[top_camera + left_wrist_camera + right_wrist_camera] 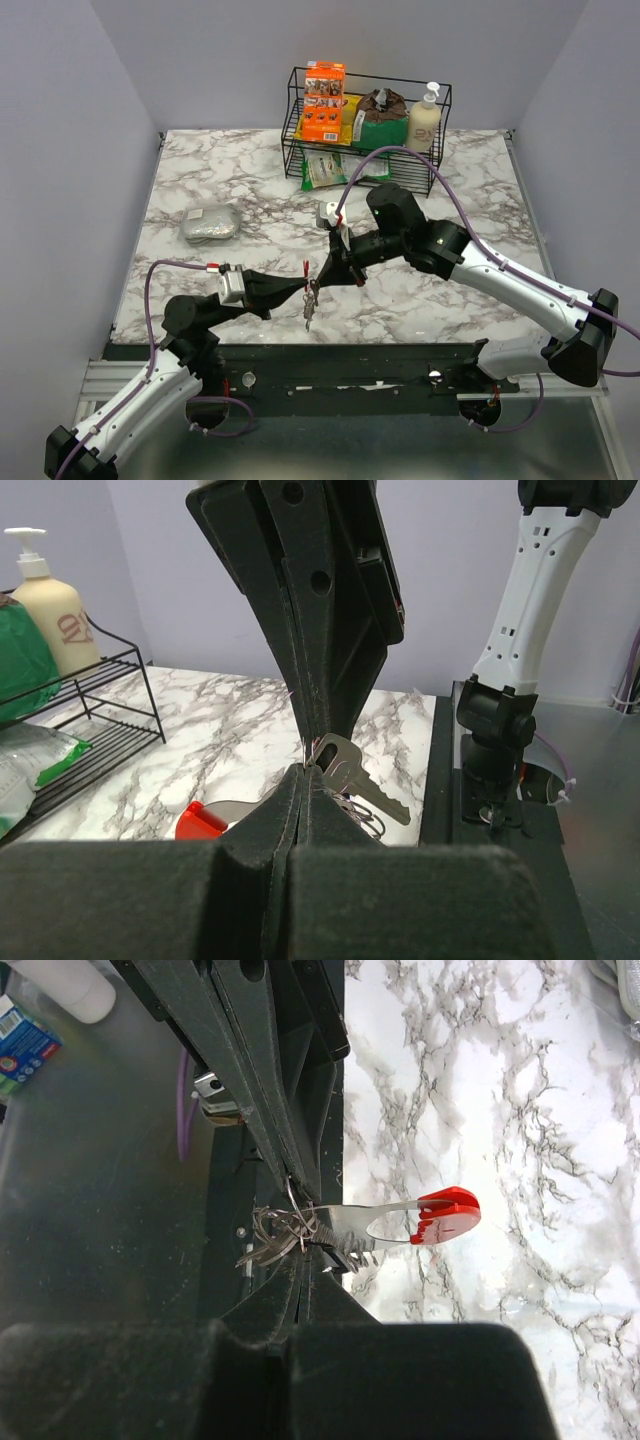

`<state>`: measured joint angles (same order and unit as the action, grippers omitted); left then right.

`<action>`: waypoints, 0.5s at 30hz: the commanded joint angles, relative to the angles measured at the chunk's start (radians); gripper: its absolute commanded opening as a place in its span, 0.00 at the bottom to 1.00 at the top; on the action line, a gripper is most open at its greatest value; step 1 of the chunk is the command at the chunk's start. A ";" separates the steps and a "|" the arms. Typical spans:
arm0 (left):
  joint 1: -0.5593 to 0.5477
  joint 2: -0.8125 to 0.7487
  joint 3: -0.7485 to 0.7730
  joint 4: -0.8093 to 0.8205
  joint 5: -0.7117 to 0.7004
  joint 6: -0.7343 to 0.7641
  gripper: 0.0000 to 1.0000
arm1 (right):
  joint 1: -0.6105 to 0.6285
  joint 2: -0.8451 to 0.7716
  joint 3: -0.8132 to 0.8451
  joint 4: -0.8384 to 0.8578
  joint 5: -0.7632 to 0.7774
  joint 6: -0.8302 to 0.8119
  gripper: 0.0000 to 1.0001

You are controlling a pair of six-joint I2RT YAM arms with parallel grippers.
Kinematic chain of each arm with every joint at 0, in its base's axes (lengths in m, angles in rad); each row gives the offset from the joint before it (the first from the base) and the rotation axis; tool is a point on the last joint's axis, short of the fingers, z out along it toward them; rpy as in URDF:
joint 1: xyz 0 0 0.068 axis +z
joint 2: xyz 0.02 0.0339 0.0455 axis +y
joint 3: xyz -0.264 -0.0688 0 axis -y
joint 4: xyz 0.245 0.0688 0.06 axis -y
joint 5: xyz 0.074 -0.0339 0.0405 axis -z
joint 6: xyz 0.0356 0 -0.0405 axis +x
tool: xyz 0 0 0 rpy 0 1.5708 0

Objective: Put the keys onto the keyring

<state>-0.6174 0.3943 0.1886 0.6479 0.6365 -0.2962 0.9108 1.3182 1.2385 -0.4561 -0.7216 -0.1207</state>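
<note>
My two grippers meet tip to tip above the table's front middle. The left gripper (303, 291) is shut, and so is the right gripper (324, 272). Between them hangs the thin wire keyring (291, 1198) with a bunch of silver keys (311, 308). In the left wrist view, one silver key (352, 767) sticks out to the right of my shut fingertips (303, 772), just below the right gripper's shut fingers (320, 630). In the right wrist view, the keys (264, 1241) cluster at my fingertips (304, 1258). A flat metal piece with a red end (446, 1216) juts from the bunch.
A black wire basket (296, 108) at the back holds an orange box (324, 100), green packets and a cream pump bottle (425, 120). A grey pouch (211, 223) lies at the left. The table's front edge and a black rail (400, 355) run just below the grippers.
</note>
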 commanded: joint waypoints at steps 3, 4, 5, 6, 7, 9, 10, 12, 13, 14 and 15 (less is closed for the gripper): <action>-0.010 -0.015 0.005 0.052 0.014 -0.001 0.00 | 0.007 -0.020 -0.016 -0.013 0.048 -0.023 0.01; -0.010 -0.014 0.005 0.053 0.014 -0.001 0.00 | 0.007 -0.023 -0.017 -0.015 0.051 -0.025 0.01; -0.010 -0.014 0.006 0.052 0.015 -0.001 0.00 | 0.007 -0.025 -0.019 -0.015 0.057 -0.028 0.01; -0.010 -0.012 0.006 0.053 0.015 0.000 0.00 | 0.007 -0.034 -0.020 -0.013 0.060 -0.030 0.01; -0.010 -0.012 0.008 0.053 0.018 -0.003 0.00 | 0.007 -0.034 -0.022 -0.013 0.062 -0.033 0.01; -0.008 -0.012 0.008 0.056 0.022 -0.003 0.00 | 0.005 -0.039 -0.022 -0.013 0.067 -0.036 0.01; -0.010 -0.009 0.009 0.056 0.025 -0.003 0.00 | 0.005 -0.039 -0.022 -0.015 0.068 -0.037 0.01; -0.010 -0.009 0.012 0.056 0.026 -0.006 0.00 | 0.005 -0.042 -0.022 -0.013 0.062 -0.043 0.01; -0.011 -0.009 0.011 0.056 0.028 -0.006 0.00 | 0.005 -0.045 -0.022 -0.013 0.065 -0.043 0.01; -0.010 -0.011 0.011 0.056 0.026 -0.007 0.00 | 0.007 -0.047 -0.022 -0.013 0.054 -0.051 0.01; -0.010 -0.009 0.011 0.056 0.029 -0.008 0.00 | 0.005 -0.047 -0.024 -0.013 0.051 -0.054 0.01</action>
<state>-0.6224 0.3943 0.1886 0.6491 0.6373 -0.2970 0.9154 1.2945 1.2308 -0.4576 -0.6964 -0.1432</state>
